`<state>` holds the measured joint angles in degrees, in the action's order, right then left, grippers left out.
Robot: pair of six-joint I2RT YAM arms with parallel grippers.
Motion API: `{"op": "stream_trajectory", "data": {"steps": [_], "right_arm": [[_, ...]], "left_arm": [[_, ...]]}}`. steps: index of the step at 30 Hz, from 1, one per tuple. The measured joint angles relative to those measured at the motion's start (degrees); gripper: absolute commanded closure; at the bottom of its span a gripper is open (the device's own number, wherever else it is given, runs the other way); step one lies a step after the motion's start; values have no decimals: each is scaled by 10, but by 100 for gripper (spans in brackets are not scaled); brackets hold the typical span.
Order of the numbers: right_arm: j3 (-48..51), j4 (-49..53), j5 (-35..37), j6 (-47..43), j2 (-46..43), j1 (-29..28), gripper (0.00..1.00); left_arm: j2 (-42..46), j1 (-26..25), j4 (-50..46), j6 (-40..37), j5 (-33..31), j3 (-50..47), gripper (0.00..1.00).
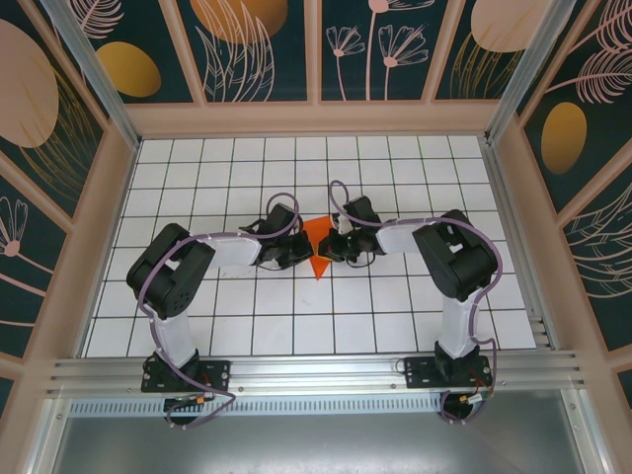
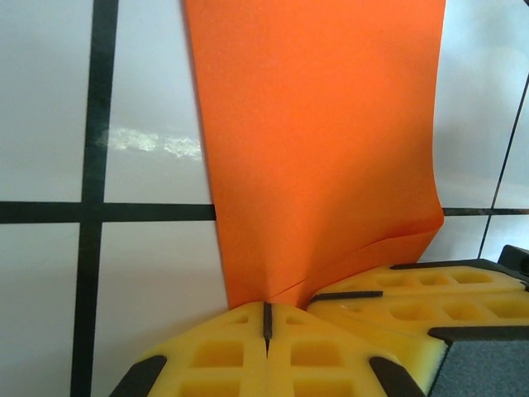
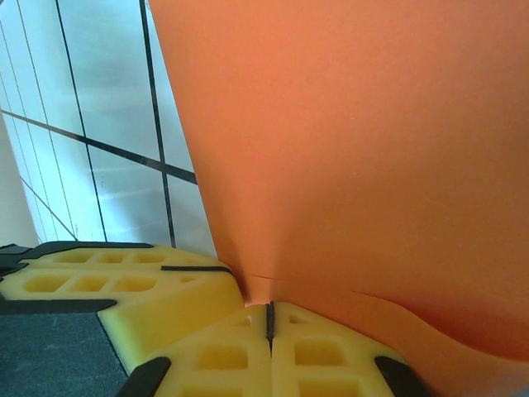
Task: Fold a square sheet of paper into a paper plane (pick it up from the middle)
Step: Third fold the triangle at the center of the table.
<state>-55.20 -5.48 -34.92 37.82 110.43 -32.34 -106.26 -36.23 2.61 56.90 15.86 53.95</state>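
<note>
Your thin bright orange paper sheet (image 1: 318,243), folded to a point, sits mid-worktop (image 1: 197,178) | your left tool (image 2: 267,319) pinches its edge from 9 o'clock | your right tool (image 3: 269,319) pinches it from 3 o'clock

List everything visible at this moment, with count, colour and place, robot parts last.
paper: one, bright orange, tapering to a point, mid-table between the tools
table: one, white tiles with dark grid lines, beneath everything
walls: dark teal floral panels, peach frames, around the table
rail: one, silver, near edge
left arm: one, black and white, reaching inward
right arm: one, black and white, reaching inward
left tool: yellow fingers, shut on the paper
right tool: yellow fingers, shut on the paper
</note>
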Motion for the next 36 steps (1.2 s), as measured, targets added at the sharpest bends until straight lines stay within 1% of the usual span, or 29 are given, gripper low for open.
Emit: {"op": "stream_trajectory", "data": {"steps": [6, 11, 16, 23, 36], "right_arm": [[14, -18, -14, 3, -9, 9, 97], [38, -33, -27, 3, -48, 18, 96], [73, -38, -30, 2, -87, -5, 97], [91, -38, -31, 2, -86, -37, 96], [92, -35, -27, -1, -61, -45, 96]], "left_arm": [[-2, -3, -12, 0, -11, 7, 100], [-2, -7, -18, 0, -20, 10, 100], [-2, -10, -18, 0, -28, 10, 100], [-2, -12, -18, 0, -32, 10, 100], [-1, -16, -20, 5, -46, 10, 100]]}}
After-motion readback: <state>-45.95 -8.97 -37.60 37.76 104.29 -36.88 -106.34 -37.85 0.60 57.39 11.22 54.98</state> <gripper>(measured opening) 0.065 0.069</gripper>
